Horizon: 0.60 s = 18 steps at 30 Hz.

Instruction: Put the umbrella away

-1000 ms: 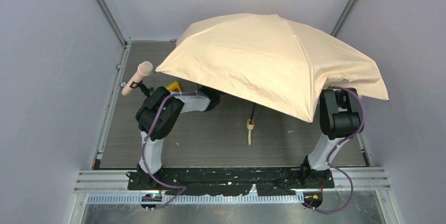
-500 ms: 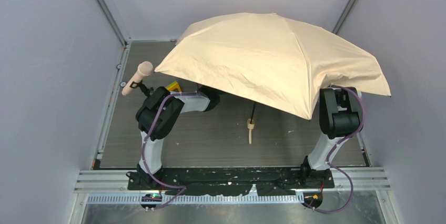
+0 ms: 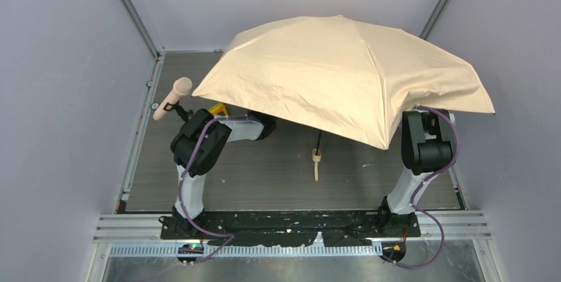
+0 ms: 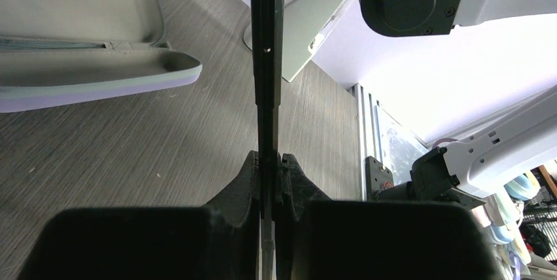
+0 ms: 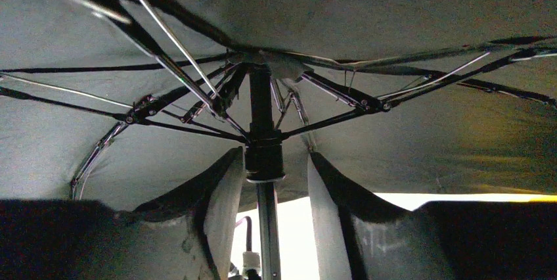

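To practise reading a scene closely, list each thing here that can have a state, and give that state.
umbrella: open, canopy fully spread.
left gripper: shut on the umbrella's shaft.
right gripper: open, astride the runner under the canopy.
case: open, lid folded back.

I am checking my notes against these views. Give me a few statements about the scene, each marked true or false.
1. The umbrella is open. True.
2. The left gripper is shut on the shaft. True.
3. The right gripper is above the canopy. False: it is under the canopy, with its jaws open on either side of the runner.
4. The case is closed. False: it lies open on the table.
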Each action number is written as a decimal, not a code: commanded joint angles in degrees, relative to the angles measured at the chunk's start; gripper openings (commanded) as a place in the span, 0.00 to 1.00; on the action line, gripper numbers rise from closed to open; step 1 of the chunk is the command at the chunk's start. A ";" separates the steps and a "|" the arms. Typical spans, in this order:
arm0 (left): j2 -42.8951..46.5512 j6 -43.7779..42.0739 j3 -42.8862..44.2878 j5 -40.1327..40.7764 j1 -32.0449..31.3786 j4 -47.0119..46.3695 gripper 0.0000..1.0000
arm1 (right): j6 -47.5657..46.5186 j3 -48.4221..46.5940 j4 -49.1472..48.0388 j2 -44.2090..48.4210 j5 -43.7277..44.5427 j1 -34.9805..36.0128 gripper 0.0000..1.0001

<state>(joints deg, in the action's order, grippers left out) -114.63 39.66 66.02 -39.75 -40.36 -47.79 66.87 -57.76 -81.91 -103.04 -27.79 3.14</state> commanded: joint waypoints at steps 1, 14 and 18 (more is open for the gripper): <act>0.20 -1.99 -0.19 -5.32 -0.51 -1.82 0.00 | -0.08 -4.60 -0.90 -0.30 -2.33 -0.64 0.48; 0.29 -2.28 0.45 -6.56 -0.59 -1.34 0.00 | -1.76 -6.82 5.59 -1.23 -4.79 0.37 0.54; 0.40 -2.70 0.55 -6.69 -0.60 -0.83 0.00 | -1.98 -7.32 6.57 -1.96 -3.98 0.62 0.45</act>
<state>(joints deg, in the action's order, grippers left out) -114.63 39.62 66.02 -39.97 -40.03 -47.16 66.37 -61.78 -77.01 -104.84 -31.86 3.51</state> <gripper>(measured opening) 0.061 0.485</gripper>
